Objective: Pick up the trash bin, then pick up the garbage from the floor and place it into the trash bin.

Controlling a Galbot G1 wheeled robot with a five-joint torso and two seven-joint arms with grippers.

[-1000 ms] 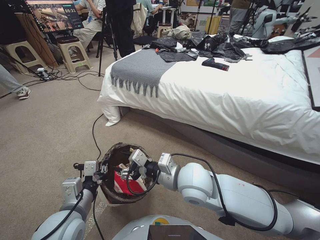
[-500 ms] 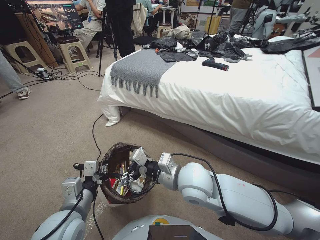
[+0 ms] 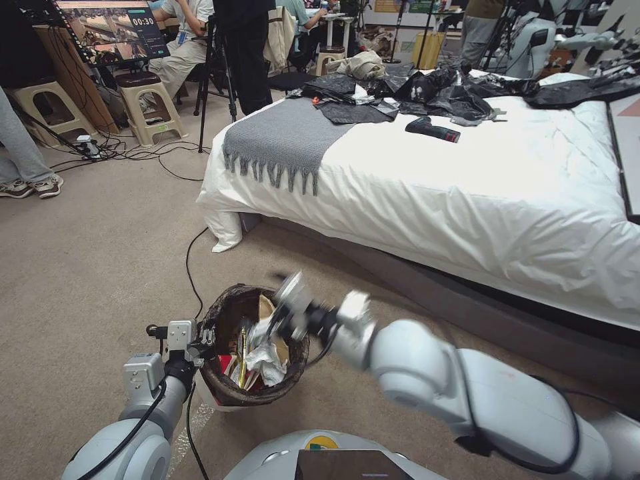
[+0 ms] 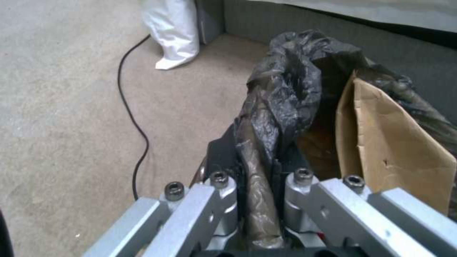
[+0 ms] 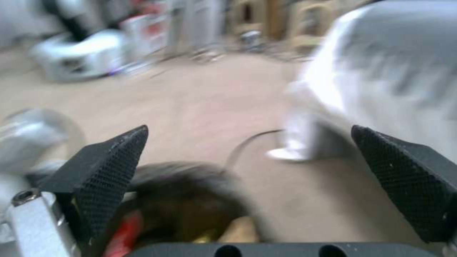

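Note:
The trash bin (image 3: 225, 395), white with a dark liner bag (image 4: 285, 78) over its rim, hangs just above the carpet in front of me. My left gripper (image 3: 203, 343) is shut on its near-left rim, and the left wrist view shows the fingers (image 4: 220, 178) clamped on the liner. Garbage lies inside: white tissue (image 3: 267, 361), a red packet (image 3: 225, 364), a brown paper bag (image 4: 385, 142). My right gripper (image 3: 277, 320) hovers over the bin's right rim, blurred. It is open and empty, with its fingers (image 5: 112, 164) spread wide above the bin (image 5: 190, 192).
A white bed (image 3: 467, 193) with a grey throw (image 3: 280, 137) and black bags (image 3: 440, 93) fills the right side. A black cable (image 3: 189, 267) runs across the carpet toward the bin. Stools (image 3: 143, 100), a tripod and a person's feet (image 3: 33, 187) stand at the far left.
The right gripper let go of the red packet inside the bin and has lifted up and out toward the bed side. The left gripper still holds the rim.

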